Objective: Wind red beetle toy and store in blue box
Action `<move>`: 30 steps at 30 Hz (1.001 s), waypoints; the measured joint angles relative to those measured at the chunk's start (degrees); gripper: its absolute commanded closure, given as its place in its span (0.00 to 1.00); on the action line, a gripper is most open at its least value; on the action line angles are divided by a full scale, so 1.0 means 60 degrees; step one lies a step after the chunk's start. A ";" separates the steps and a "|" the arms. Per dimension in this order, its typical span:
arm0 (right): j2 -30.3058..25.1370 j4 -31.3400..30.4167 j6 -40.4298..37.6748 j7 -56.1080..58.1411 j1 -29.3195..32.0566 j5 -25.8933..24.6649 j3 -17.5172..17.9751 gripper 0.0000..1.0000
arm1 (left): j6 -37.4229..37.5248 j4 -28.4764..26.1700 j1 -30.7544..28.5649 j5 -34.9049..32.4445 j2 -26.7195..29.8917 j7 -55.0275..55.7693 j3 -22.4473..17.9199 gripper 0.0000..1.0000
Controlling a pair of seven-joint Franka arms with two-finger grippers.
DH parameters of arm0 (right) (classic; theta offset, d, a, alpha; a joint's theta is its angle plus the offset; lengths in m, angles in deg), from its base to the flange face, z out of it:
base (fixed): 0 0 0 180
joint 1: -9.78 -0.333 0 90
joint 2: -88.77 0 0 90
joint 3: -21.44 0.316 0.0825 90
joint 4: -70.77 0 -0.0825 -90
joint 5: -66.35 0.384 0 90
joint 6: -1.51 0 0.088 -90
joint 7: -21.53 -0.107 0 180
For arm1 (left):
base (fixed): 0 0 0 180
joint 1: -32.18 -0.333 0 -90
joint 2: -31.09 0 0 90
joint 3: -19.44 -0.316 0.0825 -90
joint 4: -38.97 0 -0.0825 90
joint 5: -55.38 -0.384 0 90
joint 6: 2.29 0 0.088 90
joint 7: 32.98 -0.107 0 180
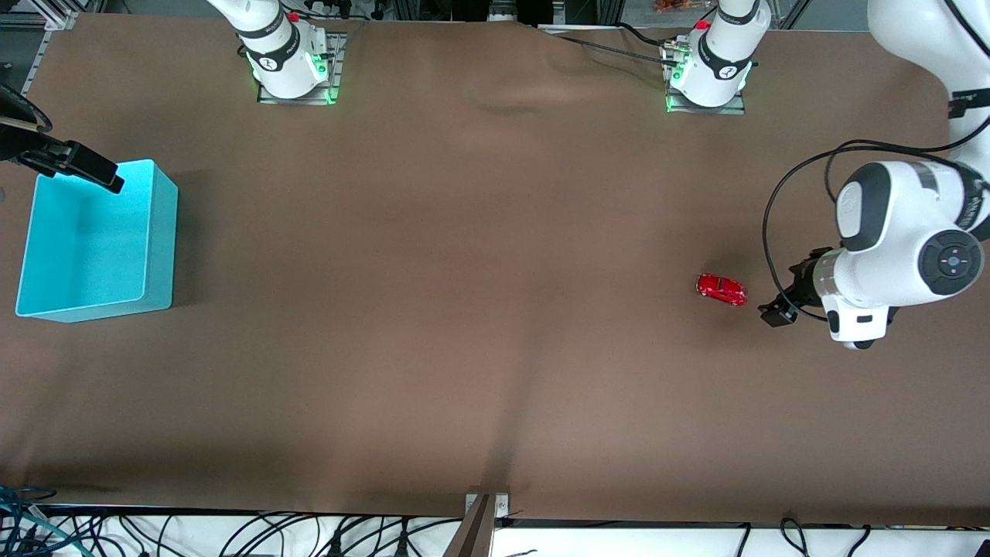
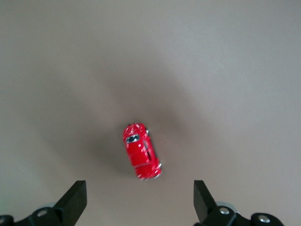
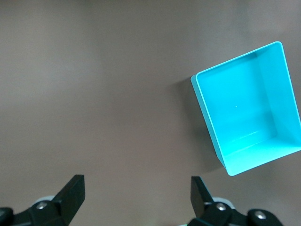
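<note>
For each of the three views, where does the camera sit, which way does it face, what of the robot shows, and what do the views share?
Front view: high across the table, facing both bases; shows the left gripper beside the red beetle toy and the right gripper over the blue box.
Left wrist view: looks down past its open fingertips at the toy.
Right wrist view: looks down past its open fingertips at the empty box.
Shared: the front view shares the toy with the left wrist view and the box with the right wrist view.

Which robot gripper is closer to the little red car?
The left gripper, open right beside the red beetle toy. The right gripper hangs over the blue box.
</note>
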 measured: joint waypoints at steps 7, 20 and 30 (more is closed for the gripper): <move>0.0000 0.0000 -0.0001 0.0000 0.0000 0.0000 0.0000 0.00 | -0.0565 -0.0763 0.0134 0.0000 -0.0008 0.0251 0.0010 0.00; 0.0000 0.0000 -0.0008 0.0000 0.0000 -0.0002 -0.0009 0.00 | -0.1312 -0.1252 0.0138 0.0000 -0.0207 0.0282 0.0010 0.00; 0.0000 0.0000 -0.0009 0.0000 0.0000 -0.0002 -0.0024 0.00 | -0.2130 -0.1755 0.0138 0.0000 -0.0314 0.0282 0.0010 0.05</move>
